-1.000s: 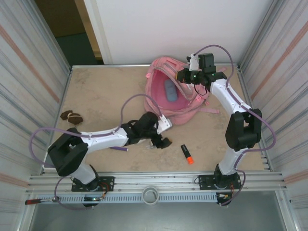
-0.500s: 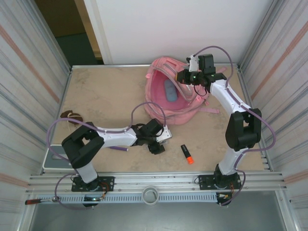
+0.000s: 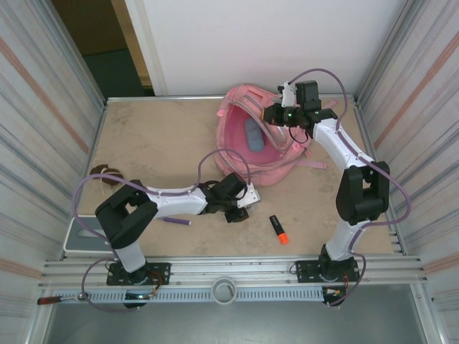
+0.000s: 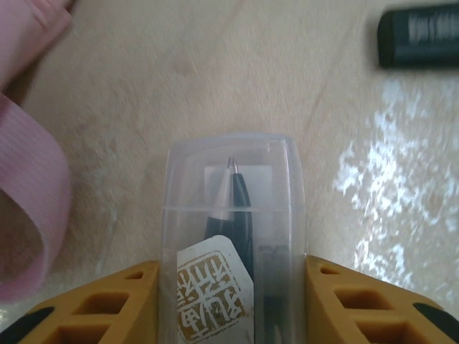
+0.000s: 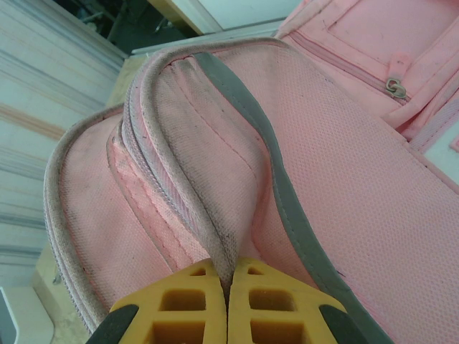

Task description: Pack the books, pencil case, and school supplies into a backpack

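The pink backpack [image 3: 262, 143] lies open at the back of the table, with the blue-grey pencil case [image 3: 253, 135] inside it. My right gripper [image 3: 276, 113] is shut on the backpack's rim [image 5: 215, 236] and holds the opening up. My left gripper [image 3: 235, 212] is low over the table in front of the backpack. Its yellow fingers [image 4: 107, 301] press both sides of a small clear case [image 4: 233, 215] with a dark pen tip and a label inside. The orange-and-black highlighter [image 3: 278, 229] lies to its right, its black end [image 4: 419, 36] in the left wrist view. A purple pen [image 3: 176, 221] lies under the left arm. The books are hidden.
A brown-and-white lump [image 3: 100, 170] sits near the left wall. A pink strap [image 4: 29, 201] lies close to the left of my left gripper. A white flat piece [image 3: 72, 240] rests at the front left corner. Corrugated walls close in both sides.
My left gripper has closed in from wide open until its fingers meet the clear case, and the left elbow has swung inward. The right arm has not moved.
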`<act>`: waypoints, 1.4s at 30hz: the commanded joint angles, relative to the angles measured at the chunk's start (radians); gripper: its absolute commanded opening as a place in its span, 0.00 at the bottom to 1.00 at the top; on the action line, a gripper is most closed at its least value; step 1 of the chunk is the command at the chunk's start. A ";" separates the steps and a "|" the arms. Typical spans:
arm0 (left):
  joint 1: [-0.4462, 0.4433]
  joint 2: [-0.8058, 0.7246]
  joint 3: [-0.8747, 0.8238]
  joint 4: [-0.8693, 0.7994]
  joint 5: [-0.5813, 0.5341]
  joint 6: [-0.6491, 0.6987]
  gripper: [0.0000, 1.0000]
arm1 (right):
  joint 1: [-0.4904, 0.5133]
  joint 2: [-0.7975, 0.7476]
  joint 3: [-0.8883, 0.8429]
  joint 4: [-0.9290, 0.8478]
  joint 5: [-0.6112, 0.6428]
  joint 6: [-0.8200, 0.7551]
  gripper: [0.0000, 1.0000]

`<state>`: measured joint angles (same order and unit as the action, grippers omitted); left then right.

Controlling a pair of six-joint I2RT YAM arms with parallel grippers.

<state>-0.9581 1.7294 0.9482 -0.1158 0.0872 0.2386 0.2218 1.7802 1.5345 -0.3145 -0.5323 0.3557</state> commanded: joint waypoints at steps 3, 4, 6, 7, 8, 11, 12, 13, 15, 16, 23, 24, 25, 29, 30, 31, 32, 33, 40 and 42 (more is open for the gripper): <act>0.092 -0.143 0.036 0.146 0.024 -0.214 0.36 | -0.019 -0.011 0.006 0.031 -0.006 0.001 0.00; 0.117 -0.155 0.043 0.161 0.030 -0.261 0.36 | -0.019 -0.010 0.004 0.030 -0.006 -0.001 0.00; 0.175 -0.163 0.065 0.177 0.049 -0.380 0.36 | -0.019 -0.009 0.005 0.031 -0.007 0.000 0.00; 0.201 -0.163 0.078 0.183 0.054 -0.431 0.35 | -0.019 -0.008 0.003 0.031 -0.009 0.000 0.00; 0.233 -0.161 0.087 0.200 0.068 -0.488 0.35 | -0.020 -0.006 0.003 0.031 -0.011 -0.001 0.00; 0.323 -0.115 0.136 0.245 0.108 -0.675 0.35 | -0.019 -0.002 0.000 0.036 -0.015 0.005 0.00; 0.347 -0.088 0.163 0.246 0.127 -0.720 0.35 | -0.019 -0.001 -0.002 0.038 -0.017 0.006 0.00; 0.369 -0.056 0.204 0.236 0.139 -0.767 0.35 | -0.019 -0.001 -0.005 0.040 -0.019 0.009 0.00; 0.389 0.013 0.276 0.220 0.126 -0.828 0.35 | -0.019 -0.002 -0.012 0.047 -0.021 0.012 0.00; 0.396 0.046 0.300 0.227 0.104 -0.871 0.35 | -0.019 -0.004 -0.015 0.049 -0.023 0.011 0.00; 0.425 0.245 0.453 0.334 0.057 -1.086 0.35 | -0.019 -0.005 -0.019 0.051 -0.024 0.011 0.00; 0.419 0.265 0.477 0.327 0.036 -1.091 0.37 | -0.019 -0.005 -0.019 0.050 -0.024 0.010 0.00; 0.413 0.284 0.500 0.312 0.012 -1.093 0.42 | -0.021 -0.008 -0.019 0.051 -0.026 0.012 0.00; 0.401 0.306 0.534 0.293 0.017 -1.064 0.59 | -0.023 -0.011 -0.017 0.046 -0.023 0.009 0.00; 0.400 0.295 0.523 0.294 0.018 -1.055 0.61 | -0.024 -0.013 -0.017 0.045 -0.023 0.008 0.00; 0.400 0.276 0.507 0.303 0.025 -1.039 0.63 | -0.024 -0.013 -0.018 0.043 -0.022 0.006 0.00; 0.399 0.259 0.493 0.305 0.032 -1.023 0.65 | -0.026 -0.012 -0.018 0.041 -0.023 0.006 0.00; 0.398 0.234 0.475 0.302 0.032 -1.006 0.67 | -0.026 -0.012 -0.020 0.041 -0.023 0.006 0.00; 0.397 0.029 0.272 0.315 0.080 -0.925 0.72 | -0.027 -0.026 -0.054 0.038 -0.023 0.003 0.00; 0.397 -0.042 0.195 0.309 0.066 -0.884 0.73 | -0.025 -0.040 -0.074 0.044 -0.022 0.006 0.00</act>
<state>-0.5583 1.7897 1.2163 0.1848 0.1490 -0.7212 0.2153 1.7798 1.4864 -0.2913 -0.5629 0.3557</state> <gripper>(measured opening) 0.730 0.045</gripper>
